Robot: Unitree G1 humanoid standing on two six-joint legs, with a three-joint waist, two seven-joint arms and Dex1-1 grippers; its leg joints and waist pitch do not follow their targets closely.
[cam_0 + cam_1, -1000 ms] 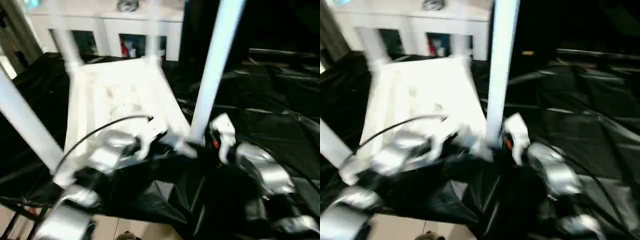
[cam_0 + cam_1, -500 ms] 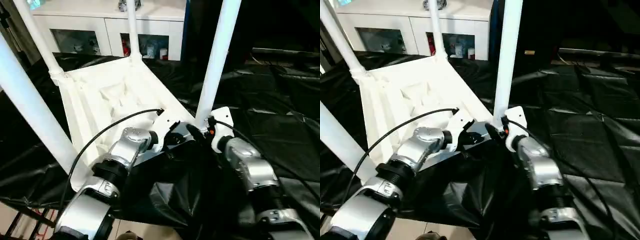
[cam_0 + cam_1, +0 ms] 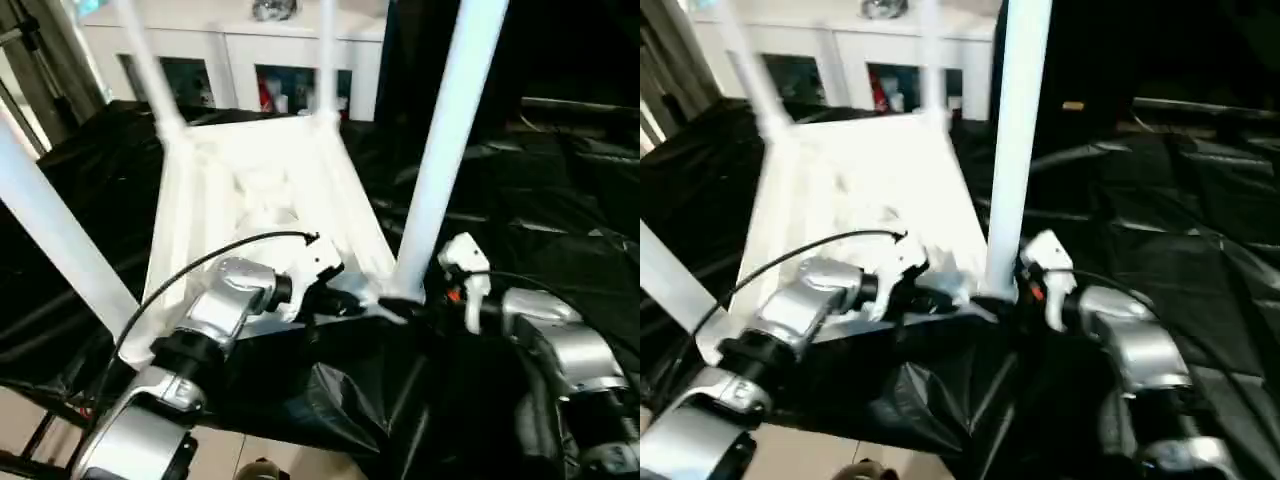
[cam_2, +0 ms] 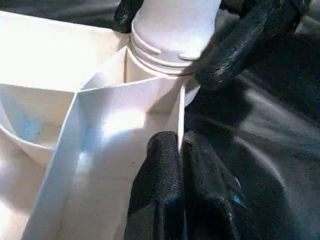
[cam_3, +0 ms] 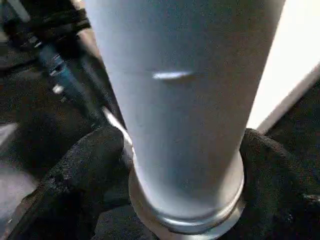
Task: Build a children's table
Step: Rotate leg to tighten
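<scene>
4 legs [image 3: 452,150] up, so left claw [image 4: 181,150] stays pinching the tabletop [image 3: 262,190] rib while right claw [image 5: 175,165], fingers straddling the near-right leg's base, twists it snug.

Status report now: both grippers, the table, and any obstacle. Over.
Left gripper shut on tabletop rim. Right gripper astride near right leg at its socket. Tabletop upside down, four legs standing. Nothing in the way. Over.

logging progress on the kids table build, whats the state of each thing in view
tabletop: upside down on the black-draped work table, ribbed underside up
four legs: upright in the corner sockets
left gripper: shut on a tabletop rib
right gripper: fingers either side of the near right leg's base
</scene>
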